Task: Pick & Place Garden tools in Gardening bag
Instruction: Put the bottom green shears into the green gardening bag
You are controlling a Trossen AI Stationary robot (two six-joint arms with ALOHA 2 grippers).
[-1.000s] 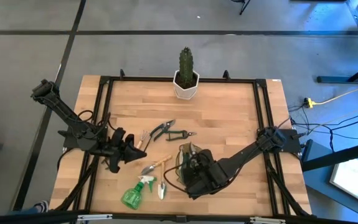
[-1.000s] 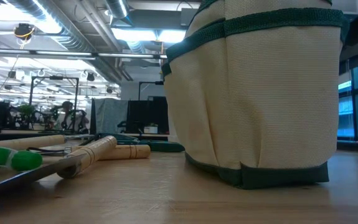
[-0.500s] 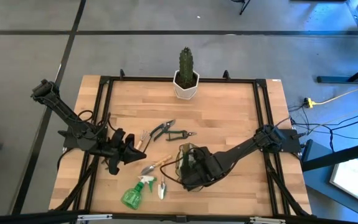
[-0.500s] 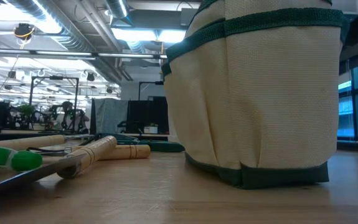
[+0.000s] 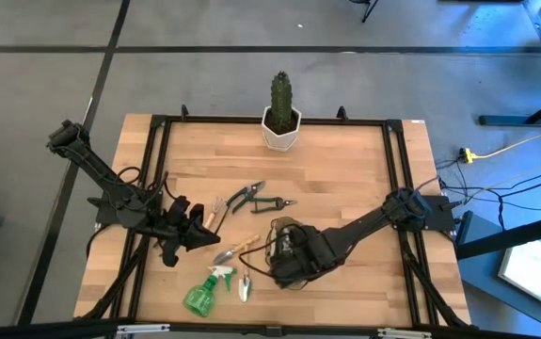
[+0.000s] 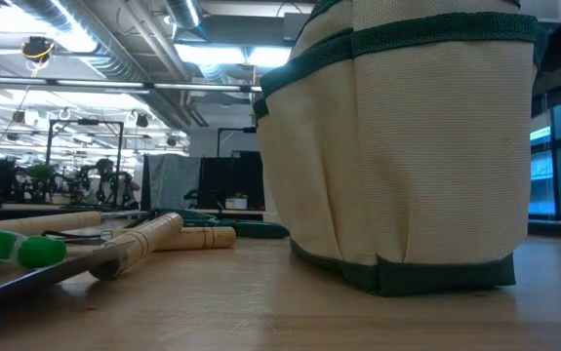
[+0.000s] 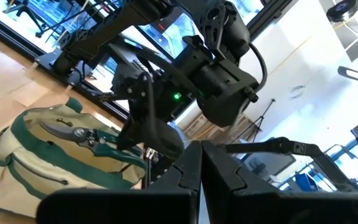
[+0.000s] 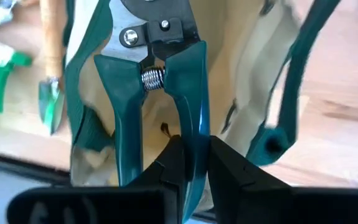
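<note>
High view: your right gripper (image 5: 287,266) has slid a little leftward since a second ago and now sits over the gardening bag (image 5: 279,240), pinching the green-handled shears (image 8: 157,74) by one handle above the bag's open mouth. Left gripper (image 5: 215,244), fingers pressed together, waits just left of the loose tools. Second shears (image 5: 254,199), trowel (image 5: 234,250) and spray bottle (image 5: 204,292) lie just left of the bag; table (image 5: 364,179) beyond is open.

Gardening bag (image 6: 407,146) top beyond low view's edge
</note>
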